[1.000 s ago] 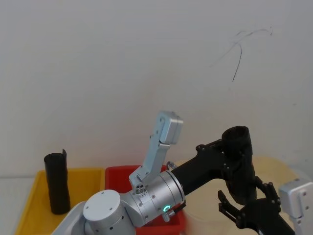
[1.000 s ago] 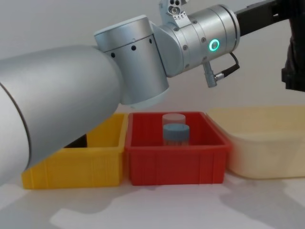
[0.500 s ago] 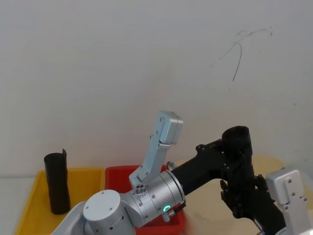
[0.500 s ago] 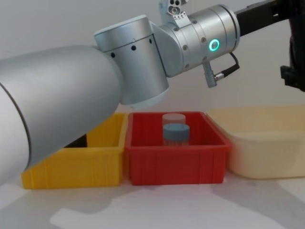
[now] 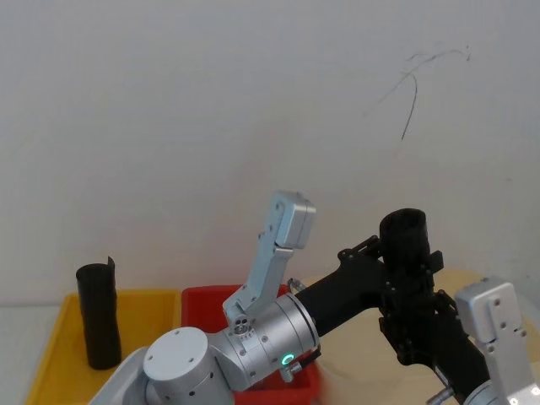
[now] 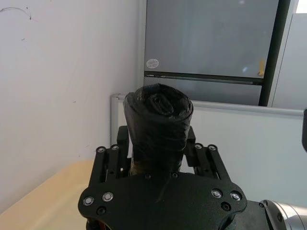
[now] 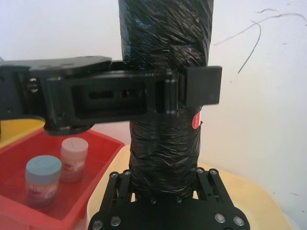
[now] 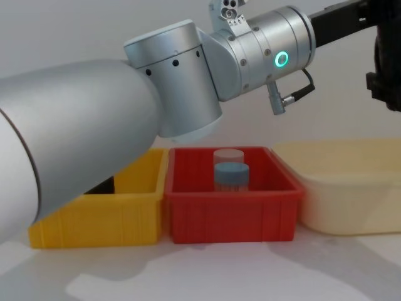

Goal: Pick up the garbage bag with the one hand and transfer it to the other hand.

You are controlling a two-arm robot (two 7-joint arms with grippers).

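**Jaws of both arms pinching the garbage bag (image 5: 403, 232) in mid-air**

1. Left gripper (image 6: 157, 155): the jaws are pressed against opposite sides of the black roll, about halfway up it. I read the left arm as reaching forward and across to the right. Its silver elbow shows large in the chest view, and its black forearm angles up toward the roll.

2. Right gripper (image 7: 163, 179): it comes up from below on the right side with the wrist pointing upward. Its jaws sit against the lower part of the roll, directly beneath the left gripper. The crinkled plastic meets them on both sides, so I take this as a pinch as well.

3. Garbage bag: it is upright and clear of the bench (image 8: 207, 273), held over the cream bin (image 8: 351, 200) at the right end of the row. Its folded top stands above the left gripper.

4. Below the arms, the red bin (image 8: 232, 216) in the middle holds a blue-capped jar (image 8: 231, 175) with a second jar (image 8: 227, 155) just behind it. The yellow bin (image 8: 100, 219) on the left holds a second black roll (image 5: 99, 316), standing upright.
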